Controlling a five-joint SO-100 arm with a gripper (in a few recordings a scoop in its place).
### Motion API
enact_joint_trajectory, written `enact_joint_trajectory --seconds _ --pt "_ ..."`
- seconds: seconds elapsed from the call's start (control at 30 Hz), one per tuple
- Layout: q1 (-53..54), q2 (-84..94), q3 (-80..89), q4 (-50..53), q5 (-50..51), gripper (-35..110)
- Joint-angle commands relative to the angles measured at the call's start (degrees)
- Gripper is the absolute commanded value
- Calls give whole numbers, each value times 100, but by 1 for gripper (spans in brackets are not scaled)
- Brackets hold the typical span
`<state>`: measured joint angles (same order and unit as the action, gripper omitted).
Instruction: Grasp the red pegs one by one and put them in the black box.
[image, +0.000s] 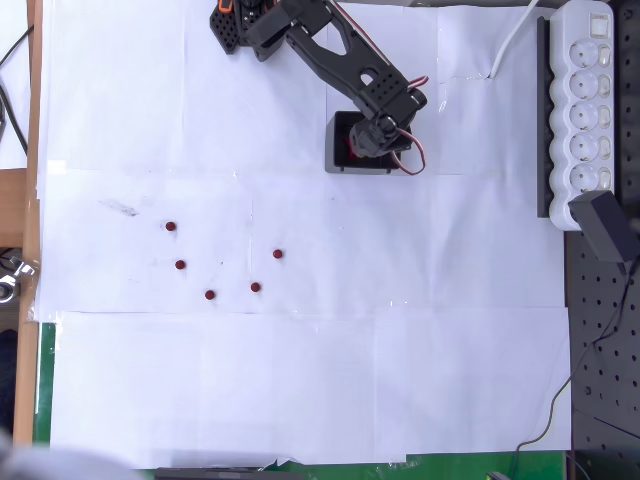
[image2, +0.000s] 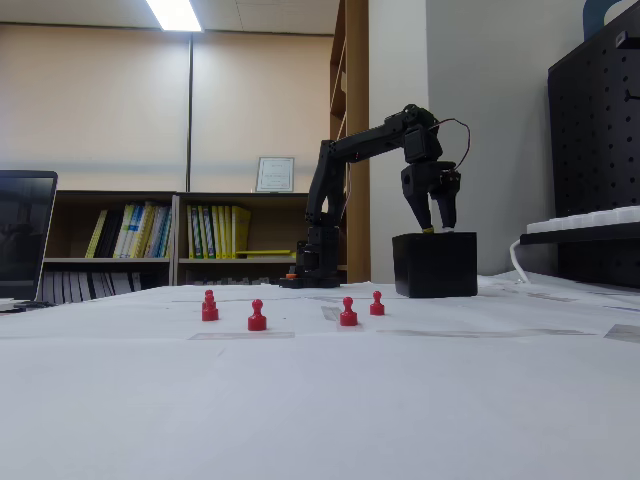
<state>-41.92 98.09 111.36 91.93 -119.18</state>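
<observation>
Jaws state unclear, poised over black box (image2: 434, 265), five red pegs (image: 209, 295) on paper

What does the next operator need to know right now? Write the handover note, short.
Gripper: poised just above the open top of the black box, fingers pointing down; open or shut cannot be told, nor whether it holds a peg.
Black box: at the far side of the white paper, under the arm.
Red pegs: five stand loose on the paper in the overhead view. Something red shows inside the box beside the gripper; the count cannot be told.
Left: pick up the five loose pegs, one at a time, and drop them in the box.
</observation>
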Motion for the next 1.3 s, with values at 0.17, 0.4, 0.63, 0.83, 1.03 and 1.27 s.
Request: enact_joint_trajectory --seconds 0.17,0.4,0.63,0.83,1.03,1.27 --pt "765 -1644 457 255 255 12" --pt "3524 -3313 -3823 -2505 2707 10" --pt "5467 -3665 -6240 -5414 3946 10" --pt "6179 -3287 -7462 -8007 4131 10" --pt "6548 -2013 -7603 -9967 4052 12" --pt "6653 -896 -7585 -11505 3744 15"
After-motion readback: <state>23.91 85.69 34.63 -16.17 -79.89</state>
